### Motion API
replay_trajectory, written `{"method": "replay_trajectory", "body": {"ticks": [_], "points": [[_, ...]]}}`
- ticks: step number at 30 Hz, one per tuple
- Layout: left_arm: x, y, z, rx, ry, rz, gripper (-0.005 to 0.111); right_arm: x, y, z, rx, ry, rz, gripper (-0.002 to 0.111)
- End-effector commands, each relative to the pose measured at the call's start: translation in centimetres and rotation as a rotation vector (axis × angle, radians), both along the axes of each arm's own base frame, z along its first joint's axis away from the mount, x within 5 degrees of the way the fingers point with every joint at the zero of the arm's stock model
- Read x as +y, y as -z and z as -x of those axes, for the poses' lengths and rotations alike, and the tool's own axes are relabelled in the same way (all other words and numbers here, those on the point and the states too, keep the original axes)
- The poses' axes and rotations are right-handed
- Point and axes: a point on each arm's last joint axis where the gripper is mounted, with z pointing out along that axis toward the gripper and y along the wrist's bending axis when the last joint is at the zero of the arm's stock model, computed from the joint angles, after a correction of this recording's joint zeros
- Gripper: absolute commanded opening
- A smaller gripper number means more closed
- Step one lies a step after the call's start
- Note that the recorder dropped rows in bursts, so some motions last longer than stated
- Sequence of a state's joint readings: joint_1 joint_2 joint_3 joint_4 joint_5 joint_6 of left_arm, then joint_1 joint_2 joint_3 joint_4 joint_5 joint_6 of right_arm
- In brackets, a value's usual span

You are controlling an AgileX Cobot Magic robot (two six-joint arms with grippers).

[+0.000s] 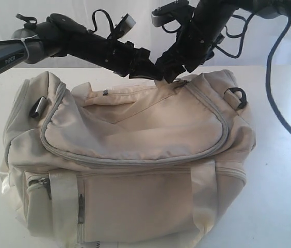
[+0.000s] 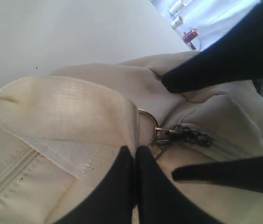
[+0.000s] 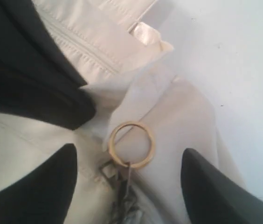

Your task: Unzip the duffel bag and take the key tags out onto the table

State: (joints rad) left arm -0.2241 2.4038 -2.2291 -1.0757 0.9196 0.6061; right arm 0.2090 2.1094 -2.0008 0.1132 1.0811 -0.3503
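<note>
The cream duffel bag (image 1: 135, 134) lies on the white table (image 1: 279, 170) with its grey zips closed. Both grippers meet at the far top edge of the bag. My left gripper (image 1: 153, 72) (image 2: 135, 148) is shut on a pale fabric tab (image 2: 66, 107) (image 3: 127, 100) at the end of the zip. My right gripper (image 1: 172, 76) (image 3: 130, 149) is open. Its fingers (image 2: 206, 65) stand on either side of the gold ring (image 2: 155, 121) (image 3: 113, 140) on the zip pull, without touching it. The key tags are hidden.
A black D-ring (image 1: 237, 95) sits at the bag's right end, and a side pocket with its own zip (image 1: 39, 183) at the front left. Black cables (image 1: 274, 93) hang by the right arm. Small white cylinders (image 2: 177, 14) lie beyond the table's edge.
</note>
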Motion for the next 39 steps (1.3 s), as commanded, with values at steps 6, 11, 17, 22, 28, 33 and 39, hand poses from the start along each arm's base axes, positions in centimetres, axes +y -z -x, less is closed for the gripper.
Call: {"method": "replay_trajectory", "body": {"ticks": [6,11,17,22,28,33,39], "points": [[0.2,-1.3,0.5,-0.020,0.046,0.016,0.000,-0.4,1.1,-1.1,-0.053,-0.008,0.069,0.060],[0.8,-1.8,0.5,-0.028,0.042,0.017,0.000,-0.2,2.6,-1.5,-0.022,-0.011,0.065,0.060],[1.3,-1.9,0.6,-0.030,0.055,0.020,0.000,-0.2,3.1,-1.7,-0.026,-0.023,0.069,0.056],[1.5,-2.0,0.5,-0.041,0.059,0.021,0.000,-0.2,4.1,-1.7,0.018,-0.026,0.078,0.037],[1.5,-2.0,0.5,-0.041,0.059,0.021,0.000,-0.1,2.8,-1.9,-0.051,0.003,0.051,0.000],[1.5,-1.9,0.5,-0.043,0.055,0.017,0.000,-0.2,0.2,-1.7,-0.156,0.009,0.029,0.000],[1.5,-1.8,0.3,-0.047,0.044,0.014,0.000,-0.4,-1.8,-0.8,-0.166,0.022,0.021,0.000]]}}
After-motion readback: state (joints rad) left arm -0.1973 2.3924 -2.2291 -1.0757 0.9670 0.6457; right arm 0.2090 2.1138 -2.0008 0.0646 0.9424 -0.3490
